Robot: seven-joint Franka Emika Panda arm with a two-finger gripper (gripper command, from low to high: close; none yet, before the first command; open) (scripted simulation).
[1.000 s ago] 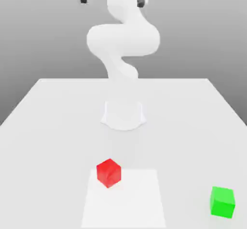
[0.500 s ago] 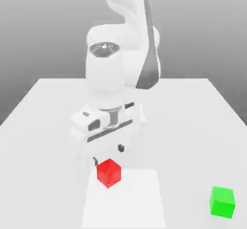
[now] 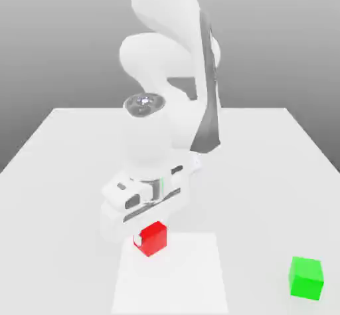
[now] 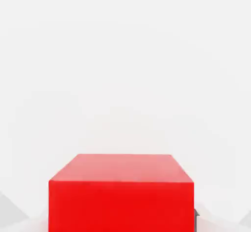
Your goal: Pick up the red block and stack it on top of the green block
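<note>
End effector (image 3: 150, 235) clamped on red block (image 3: 153, 238) — fingertips mostly hidden; green block (image 3: 306, 277) well apart.

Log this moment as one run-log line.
phase: grasp | gripper: shut on red block | red block: on table | green block: apart, untouched | stack: not yet

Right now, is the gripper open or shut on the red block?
Shut on it: the gripper is down around the red block, its fingers against the sides.
</note>
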